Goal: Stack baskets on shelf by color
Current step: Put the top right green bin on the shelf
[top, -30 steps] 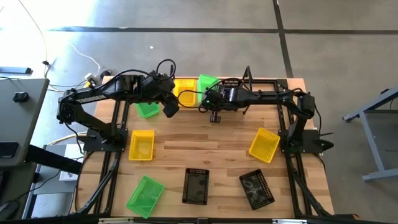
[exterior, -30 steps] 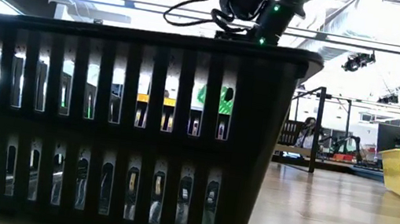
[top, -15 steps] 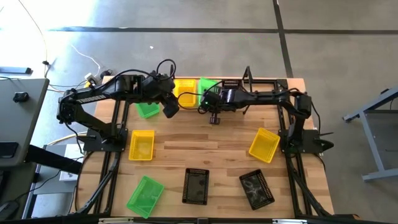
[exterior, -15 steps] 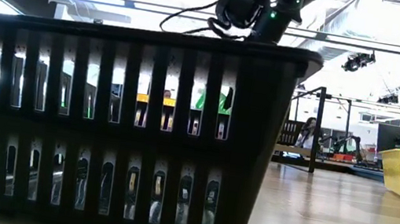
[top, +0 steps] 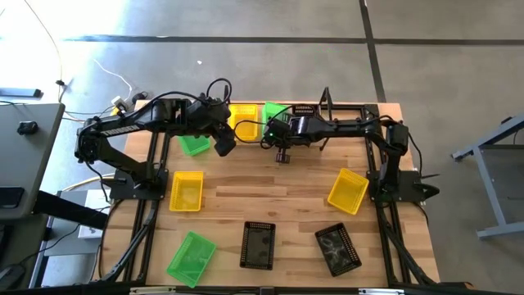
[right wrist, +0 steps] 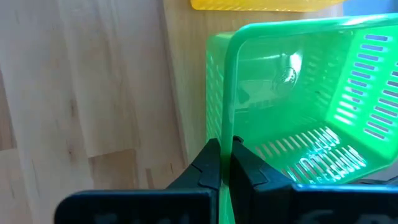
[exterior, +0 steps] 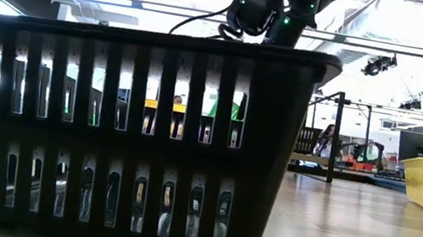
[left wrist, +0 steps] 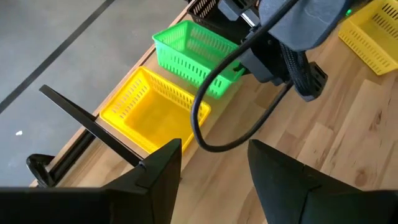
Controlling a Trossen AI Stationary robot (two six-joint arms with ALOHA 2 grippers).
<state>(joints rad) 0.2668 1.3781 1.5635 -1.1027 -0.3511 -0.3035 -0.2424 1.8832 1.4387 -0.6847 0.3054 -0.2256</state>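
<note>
Green basket (right wrist: pixel 292 118) pinched by its rim in right gripper (right wrist: pixel 225 163), carried shelfward at twelve o'clock beside yellow basket (top: pixel 243 116); left gripper (left wrist: pixel 211 165) spread, empty.

There are nine rectangular plastic mesh baskets on the table. Three are yellow: a yellow basket (top: pixel 186 190) at nine o'clock, another (top: pixel 348 191) at three and a third (top: pixel 243 117) at twelve. Three are bright green: a green basket (top: pixel 190 256) at seven o'clock, another (top: pixel 194 145) at ten and a third (top: pixel 274 111) at twelve. Three are black: a black basket (top: pixel 259 244) at six o'clock, another (top: pixel 338 249) at five and a third (top: pixel 304 108) at twelve. There is one light wooden shelf with a black wire frame (top: pixel 325 98), and two dark robot arms (top: pixel 123 127).
</note>
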